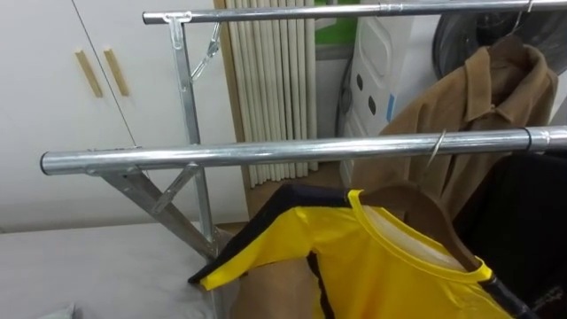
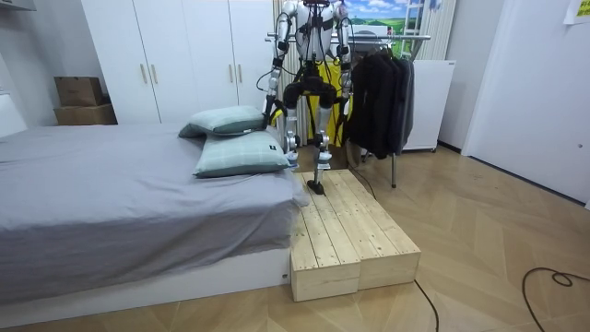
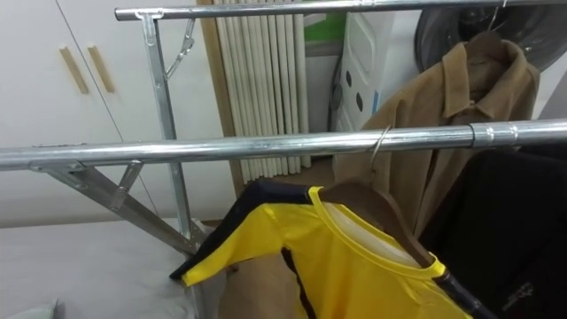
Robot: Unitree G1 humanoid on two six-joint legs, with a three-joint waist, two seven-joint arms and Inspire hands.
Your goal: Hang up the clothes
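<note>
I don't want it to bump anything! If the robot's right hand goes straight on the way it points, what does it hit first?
Hard to say: the right hand is too small to read its direction. Going forward, it would likely meet the yellow shirt hanging on the front rail first.

White wardrobe stands against the far wall. Grey bed bears two stacked pillows. Pale wooden platform abuts the bed's end. Cardboard boxes sit beside the wardrobe.
</note>
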